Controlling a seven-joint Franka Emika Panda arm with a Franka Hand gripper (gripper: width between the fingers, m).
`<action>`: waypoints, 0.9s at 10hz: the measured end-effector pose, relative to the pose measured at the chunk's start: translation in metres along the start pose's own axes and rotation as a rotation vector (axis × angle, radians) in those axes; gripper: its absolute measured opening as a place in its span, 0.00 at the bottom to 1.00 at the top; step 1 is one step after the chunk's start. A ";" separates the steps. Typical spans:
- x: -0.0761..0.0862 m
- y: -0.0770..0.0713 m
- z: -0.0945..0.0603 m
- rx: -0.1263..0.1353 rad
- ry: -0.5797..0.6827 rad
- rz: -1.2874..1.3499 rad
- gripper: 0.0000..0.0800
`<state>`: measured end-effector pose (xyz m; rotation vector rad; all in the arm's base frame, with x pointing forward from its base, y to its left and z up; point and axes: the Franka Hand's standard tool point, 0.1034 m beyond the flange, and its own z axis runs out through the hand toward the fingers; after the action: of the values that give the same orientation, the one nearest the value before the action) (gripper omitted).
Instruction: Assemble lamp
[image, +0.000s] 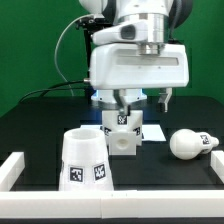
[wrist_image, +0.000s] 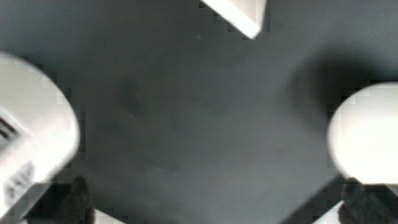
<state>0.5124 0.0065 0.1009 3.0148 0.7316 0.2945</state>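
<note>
The white angular lamp base (image: 124, 135) stands on the black table at the middle. The truncated-cone shade (image: 85, 160) stands in front of it toward the exterior view's left, tags facing out. The bulb (image: 193, 143) lies on its side toward the exterior view's right. My gripper (image: 124, 102) hangs to the right of the base in the exterior view, open and holding nothing. In the wrist view the gripper (wrist_image: 210, 206) has its dark fingers (wrist_image: 54, 205) wide apart over bare black table. A blurred white rounded part (wrist_image: 27, 120) shows on one side and another (wrist_image: 365, 130) on the other.
The marker board (image: 152, 131) lies flat behind the base, and its corner (wrist_image: 240, 15) shows in the wrist view. White rails border the table at the exterior view's left (image: 10, 170) and right (image: 214, 166). A green backdrop and black cables are behind the arm.
</note>
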 end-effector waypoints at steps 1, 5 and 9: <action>-0.001 0.002 0.001 0.012 0.004 0.071 0.87; -0.001 0.000 0.003 0.033 0.004 0.307 0.87; -0.007 0.014 0.016 0.106 -0.139 0.714 0.87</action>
<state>0.5151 -0.0087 0.0852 3.2308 -0.3735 0.0477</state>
